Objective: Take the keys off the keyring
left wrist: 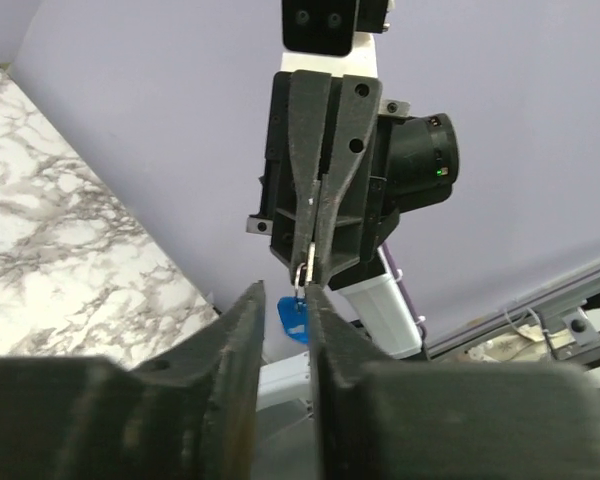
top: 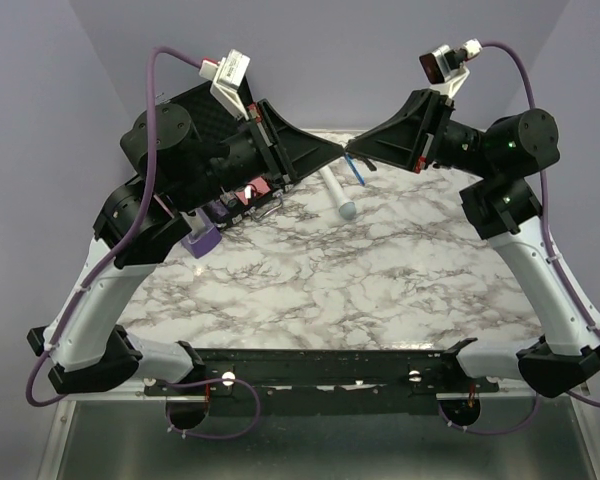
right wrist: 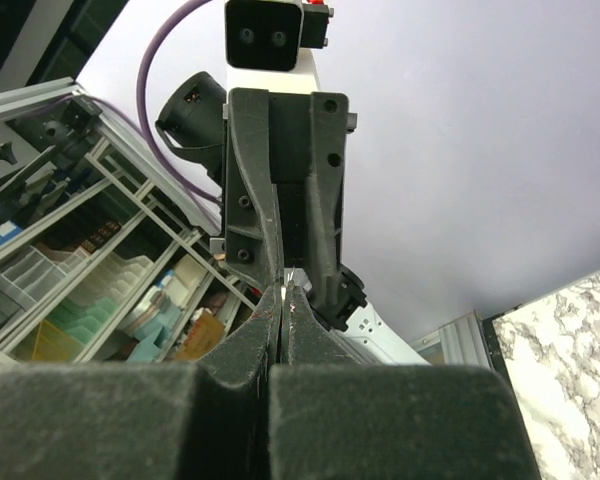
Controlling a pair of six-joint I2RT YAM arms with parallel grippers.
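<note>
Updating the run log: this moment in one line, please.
left gripper open | right gripper shut on key | keyring hanging off key

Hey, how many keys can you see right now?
1. A small silver key is pinched at the tips of the right gripper, up in the air just above the blue keyring. More keys may be hidden from view.

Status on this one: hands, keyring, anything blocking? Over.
Right hand shut on key. Left hand slightly open, tips flanking blue keyring hanging under key. White wand lies below, not in the way.
</note>
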